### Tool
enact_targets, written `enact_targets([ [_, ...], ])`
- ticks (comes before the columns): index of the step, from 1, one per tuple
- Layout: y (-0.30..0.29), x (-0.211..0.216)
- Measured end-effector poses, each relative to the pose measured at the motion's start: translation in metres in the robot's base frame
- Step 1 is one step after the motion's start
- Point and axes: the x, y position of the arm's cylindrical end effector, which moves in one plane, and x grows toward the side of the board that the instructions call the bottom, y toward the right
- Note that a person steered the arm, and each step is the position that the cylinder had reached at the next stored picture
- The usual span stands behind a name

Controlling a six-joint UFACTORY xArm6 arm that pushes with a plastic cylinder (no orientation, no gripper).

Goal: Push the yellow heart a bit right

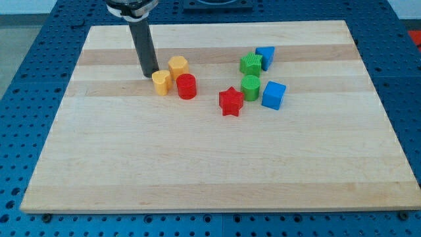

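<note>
Resting at nine o'clock of the yellow heart (161, 82), my tip (150, 74) grips nothing, being a bare rod; red cylinder (186, 86) at the heart's three o'clock; yellow hexagon (178, 66) at one.

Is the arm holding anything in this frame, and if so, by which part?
Nothing is held; the arm has only a rod. My tip sits at the yellow heart, on its upper-left side, about touching it, placed to push rather than grip.

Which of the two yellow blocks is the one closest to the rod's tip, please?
The yellow heart, lower-left of the pair, sits right beside my tip; the yellow hexagonal block lies farther toward the view's right, above the red cylinder.
</note>
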Motion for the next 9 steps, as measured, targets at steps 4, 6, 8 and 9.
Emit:
enact_targets([
  [4, -0.024, 0.039],
  [6, -0.012, 0.040],
  [8, 0.015, 0.040],
  [9, 0.031, 0.042],
])
